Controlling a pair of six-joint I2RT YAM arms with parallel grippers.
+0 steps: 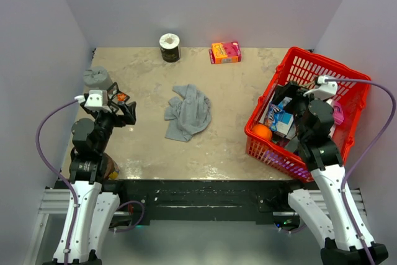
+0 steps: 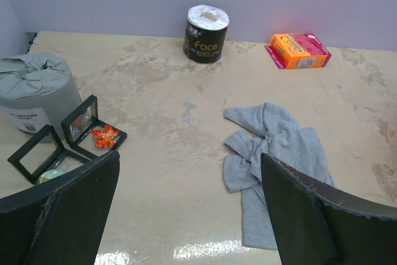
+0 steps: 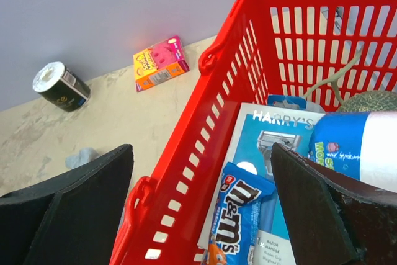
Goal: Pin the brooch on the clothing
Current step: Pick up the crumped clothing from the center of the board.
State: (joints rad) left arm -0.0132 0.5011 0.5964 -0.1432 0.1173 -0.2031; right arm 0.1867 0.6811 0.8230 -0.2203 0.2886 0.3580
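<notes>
One big mottled beige bench (image 1: pixel 149 147) carries everything. Over on the right of the overhead view is the red plastic basket (image 1: pixel 267 152), and it's packed: a Harry's razor pack (image 3: pixel 273 147), a blue M&M's bag (image 3: pixel 239 209), and an orange (image 1: pixel 262 131) at its near corner. The right claw (image 3: pixel 201 147) hangs over it, jaws spread wide, gripping nothing.

Centre of the bench, the grey tank top (image 1: pixel 188 113) is crumpled in a heap, well apart from both claws. At the left edge, the left claw (image 2: pixel 189 156) is just as wide open and empty too.

Upper left sits a grey-wrapped roll (image 2: pixel 37 88). By the back wall are a black-wrapped roll (image 2: pixel 206 32) and an orange-and-pink box (image 2: pixel 298 51).

Smallest now: two open black display cases (image 2: pixel 37 156) sit beside the grey roll. In the one nearer the tank top lies the orange-red brooch (image 2: pixel 104 136), far from the cloth.
</notes>
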